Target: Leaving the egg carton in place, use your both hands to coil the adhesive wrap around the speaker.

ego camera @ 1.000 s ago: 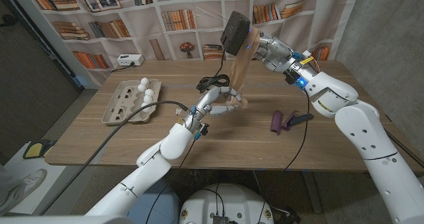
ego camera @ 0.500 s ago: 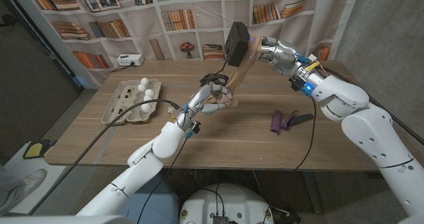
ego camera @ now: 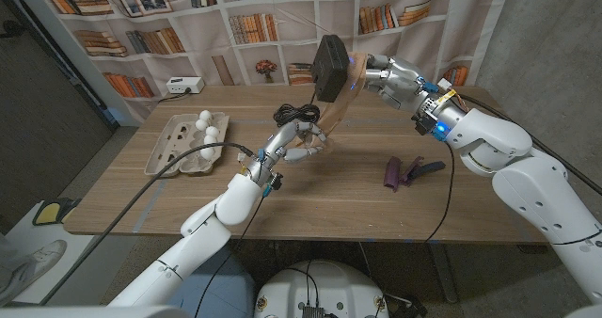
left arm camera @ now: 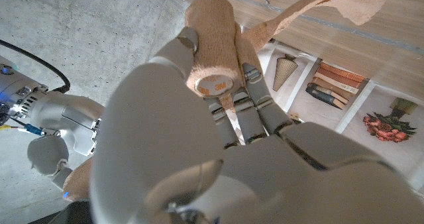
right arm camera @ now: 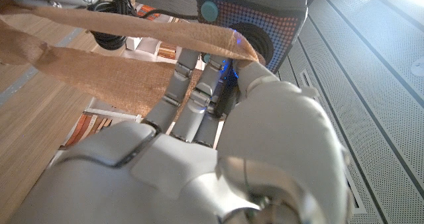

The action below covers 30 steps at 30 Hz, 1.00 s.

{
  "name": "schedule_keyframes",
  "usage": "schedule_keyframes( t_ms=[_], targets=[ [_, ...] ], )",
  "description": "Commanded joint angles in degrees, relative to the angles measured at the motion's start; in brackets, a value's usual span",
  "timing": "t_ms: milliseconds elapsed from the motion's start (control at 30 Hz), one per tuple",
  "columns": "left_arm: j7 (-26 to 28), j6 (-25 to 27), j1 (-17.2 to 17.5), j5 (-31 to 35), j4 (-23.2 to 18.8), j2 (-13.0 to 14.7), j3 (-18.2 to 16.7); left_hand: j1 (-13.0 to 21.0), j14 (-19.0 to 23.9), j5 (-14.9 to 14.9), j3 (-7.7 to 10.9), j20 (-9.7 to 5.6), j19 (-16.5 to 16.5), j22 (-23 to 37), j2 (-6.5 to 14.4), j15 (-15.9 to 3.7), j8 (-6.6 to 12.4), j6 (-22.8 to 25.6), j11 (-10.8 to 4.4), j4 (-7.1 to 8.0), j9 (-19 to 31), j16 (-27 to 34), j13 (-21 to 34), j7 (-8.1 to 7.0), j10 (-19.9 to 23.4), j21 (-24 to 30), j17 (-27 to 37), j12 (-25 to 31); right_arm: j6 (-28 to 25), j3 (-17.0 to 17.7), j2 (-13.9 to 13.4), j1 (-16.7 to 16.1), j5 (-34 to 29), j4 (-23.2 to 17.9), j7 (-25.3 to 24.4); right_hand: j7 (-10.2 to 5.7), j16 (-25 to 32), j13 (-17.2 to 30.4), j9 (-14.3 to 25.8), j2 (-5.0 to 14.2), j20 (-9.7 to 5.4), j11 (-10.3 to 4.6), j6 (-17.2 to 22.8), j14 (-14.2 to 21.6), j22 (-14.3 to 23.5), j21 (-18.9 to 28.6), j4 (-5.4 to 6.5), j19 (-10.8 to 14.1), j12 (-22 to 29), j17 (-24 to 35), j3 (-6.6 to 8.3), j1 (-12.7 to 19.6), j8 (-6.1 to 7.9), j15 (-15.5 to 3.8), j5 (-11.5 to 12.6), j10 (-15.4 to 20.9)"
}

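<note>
My right hand (ego camera: 384,75) holds a black speaker (ego camera: 331,56) up above the far middle of the table. In the right wrist view the speaker (right arm camera: 255,18) shows a dotted grille and a teal button, and my right hand (right arm camera: 218,151) grips it from the grille side. A tan strip of adhesive wrap (ego camera: 337,106) runs from the speaker down to a tan roll (ego camera: 303,152). My left hand (ego camera: 299,141) grips that roll well above the table. The left wrist view shows the roll (left arm camera: 211,52) end-on between my left hand's fingers (left arm camera: 255,111). The wrap (right arm camera: 112,52) crosses the speaker's front.
A grey egg carton (ego camera: 182,145) with white eggs (ego camera: 205,122) sits at the table's left. A black cable (ego camera: 297,116) lies coiled behind my left hand. A purple tool (ego camera: 406,171) lies on the table's right part. A white power strip (ego camera: 183,86) rests at the far left edge.
My right hand has tilted the speaker and carried it slightly left and down. My left hand with the roll has shifted left and away from me, and the strip now slants more.
</note>
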Motion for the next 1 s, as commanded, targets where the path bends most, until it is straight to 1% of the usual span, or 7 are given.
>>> schedule_keyframes(
  t_ms=[33,200,467,600,800,1000],
  targets=[
    [0.76,-0.92,-1.56,0.50,3.71,-1.78,1.52,6.37,10.73,0.26,0.85,-4.91,-5.04,-0.07,6.69,-10.39,0.37,0.07,-0.15,0.92,0.11,0.11,0.09,0.28,0.24,0.53,0.63,0.26,-2.22,-0.12,-1.67,0.24,2.86,-1.96,0.65,0.09,-0.10,0.47,0.25,1.40,-4.96,-1.93,0.22,-0.07,0.11,0.29,1.56,-0.25,0.42,0.33,1.37,1.13,0.03,-2.41,0.33,2.61],
    [0.90,-0.37,-1.20,1.20,3.08,-1.22,0.86,6.36,10.73,0.26,0.84,-4.93,-5.10,-0.07,6.71,-10.42,0.38,0.13,-0.14,0.92,0.03,0.10,0.07,0.34,0.16,0.62,0.66,0.21,-3.13,0.18,-1.73,0.28,4.42,-1.11,1.23,0.12,-0.13,0.42,0.25,1.41,-4.94,-1.94,0.24,-0.08,0.11,0.31,1.57,-0.26,0.40,0.30,1.35,1.12,0.03,-2.40,0.33,2.69],
    [1.73,0.11,-0.92,2.65,2.58,-0.59,-0.08,6.33,10.72,0.24,0.81,-4.96,-5.21,-0.07,6.73,-10.40,0.41,0.13,-0.10,0.93,-0.02,0.07,-0.07,0.25,0.31,0.74,0.69,0.17,-2.93,1.01,-1.65,-0.23,5.67,-0.63,3.07,0.09,-0.08,0.53,0.25,1.39,-4.94,-1.89,0.23,-0.02,0.11,0.34,1.52,-0.29,0.37,0.39,1.35,1.17,0.02,-2.43,0.34,2.58],
    [3.44,-1.16,-1.24,4.08,3.22,-0.55,-0.36,6.31,10.69,0.22,0.80,-4.97,-5.27,-0.07,6.73,-10.36,0.43,0.20,-0.16,0.94,-0.07,0.04,-0.02,0.26,0.15,0.78,0.71,0.13,-3.07,1.66,-1.93,-0.91,6.01,-0.65,3.75,0.15,-0.13,0.55,0.24,1.44,-4.92,-1.90,0.22,-0.03,0.11,0.36,1.57,-0.30,0.38,0.34,1.34,1.14,0.02,-2.40,0.34,2.62],
    [4.03,-1.38,-1.84,4.33,4.22,-0.82,-0.65,6.37,10.67,0.22,0.83,-5.04,-5.36,-0.09,6.76,-10.41,0.37,0.15,-0.08,0.91,-0.21,0.01,-0.04,0.28,0.20,0.82,0.72,0.12,-3.94,1.76,-2.17,-1.31,6.91,-0.21,4.74,0.21,-0.16,0.51,0.24,1.43,-4.91,-1.95,0.24,-0.02,0.11,0.39,1.58,-0.32,0.36,0.31,1.31,1.13,0.02,-2.39,0.34,2.70],
    [6.01,-2.08,-2.49,7.07,5.64,-0.63,-0.79,6.35,10.68,0.17,0.81,-5.11,-5.45,-0.10,6.78,-10.42,0.37,0.11,-0.08,0.93,-0.29,0.00,-0.07,0.16,0.26,0.91,0.76,0.11,-5.48,2.23,-2.25,-1.79,9.02,0.20,6.10,0.25,-0.16,0.57,0.24,1.42,-4.92,-1.90,0.24,0.02,0.11,0.41,1.54,-0.35,0.35,0.33,1.31,1.19,0.02,-2.42,0.35,2.67]
  ],
)
